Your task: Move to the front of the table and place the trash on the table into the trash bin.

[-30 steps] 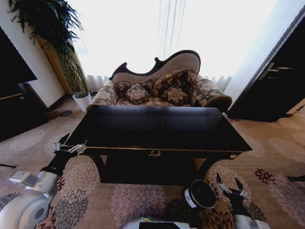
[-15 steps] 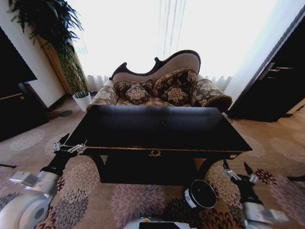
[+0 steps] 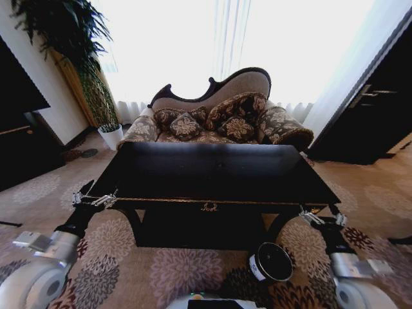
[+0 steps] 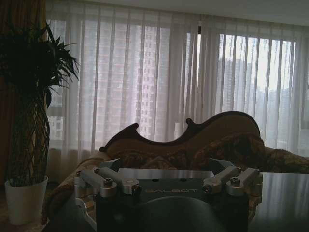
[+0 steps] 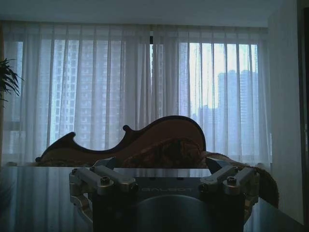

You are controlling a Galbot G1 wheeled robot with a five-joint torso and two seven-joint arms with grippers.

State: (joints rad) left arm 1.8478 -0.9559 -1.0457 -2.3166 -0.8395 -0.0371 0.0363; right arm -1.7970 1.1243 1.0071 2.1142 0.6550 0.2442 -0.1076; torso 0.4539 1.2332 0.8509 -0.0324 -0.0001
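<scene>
Ornate patterned sofa (image 3: 215,116), bright sheer curtains (image 3: 212,38), floral carpet (image 3: 180,270), potted plant (image 3: 84,58)

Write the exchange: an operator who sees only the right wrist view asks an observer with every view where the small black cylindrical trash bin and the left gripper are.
Operator: My open right gripper faces across the long glossy black wooden table towards the curved-back patterned sofa. Where is the bin?
Observer: The small black cylindrical trash bin stands on the flowered carpet, just in front of the table's right front leg.
Operator: And the left gripper?
Observer: The left gripper is open at the table's left front corner.
</scene>
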